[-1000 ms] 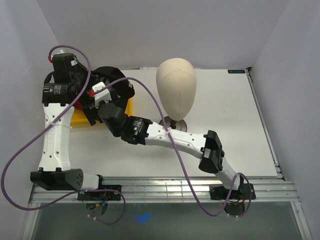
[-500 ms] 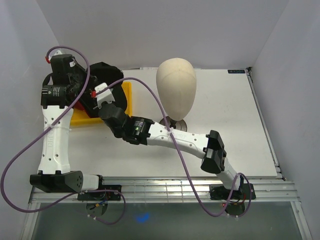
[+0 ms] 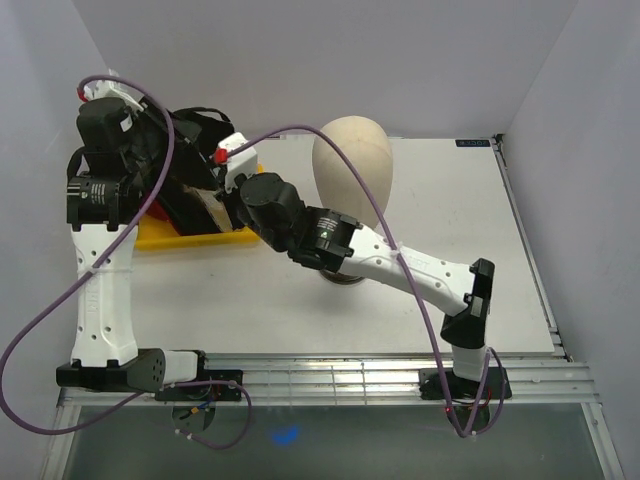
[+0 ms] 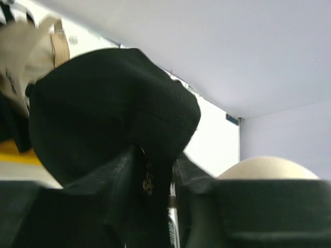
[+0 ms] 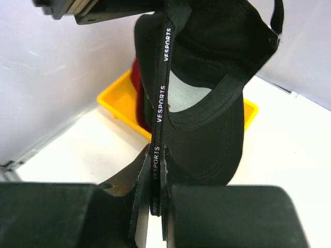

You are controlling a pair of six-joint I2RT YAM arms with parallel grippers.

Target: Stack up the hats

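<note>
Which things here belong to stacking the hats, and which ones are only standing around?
For the job:
- black cap, pinched by the right fingers
- red hat in the tray

Only standing around:
- mannequin head
- yellow tray

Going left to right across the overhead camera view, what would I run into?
left arm's white column → black hat → mannequin head → right arm's base
</note>
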